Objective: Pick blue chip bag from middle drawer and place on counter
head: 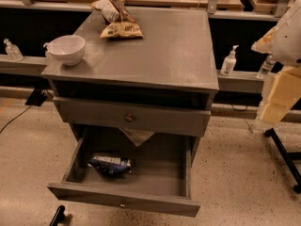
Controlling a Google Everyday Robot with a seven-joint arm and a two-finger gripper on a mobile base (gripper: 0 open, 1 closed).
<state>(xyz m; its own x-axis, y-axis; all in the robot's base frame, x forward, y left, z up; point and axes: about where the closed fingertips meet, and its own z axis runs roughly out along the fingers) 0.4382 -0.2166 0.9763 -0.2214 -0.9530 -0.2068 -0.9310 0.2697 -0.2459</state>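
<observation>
The blue chip bag lies crinkled on the floor of the pulled-out middle drawer, towards its left side. The counter is the grey cabinet top above it. My gripper hangs at the far right edge of the view, level with the counter and well to the right of the cabinet. It is far from the bag and holds nothing that I can see. The pale arm segments are above it.
A white bowl stands at the counter's left front. A yellow-tan chip bag and a striped bag lie at the back. The drawer above juts out slightly over the open one. Bottles stand on the ledge behind.
</observation>
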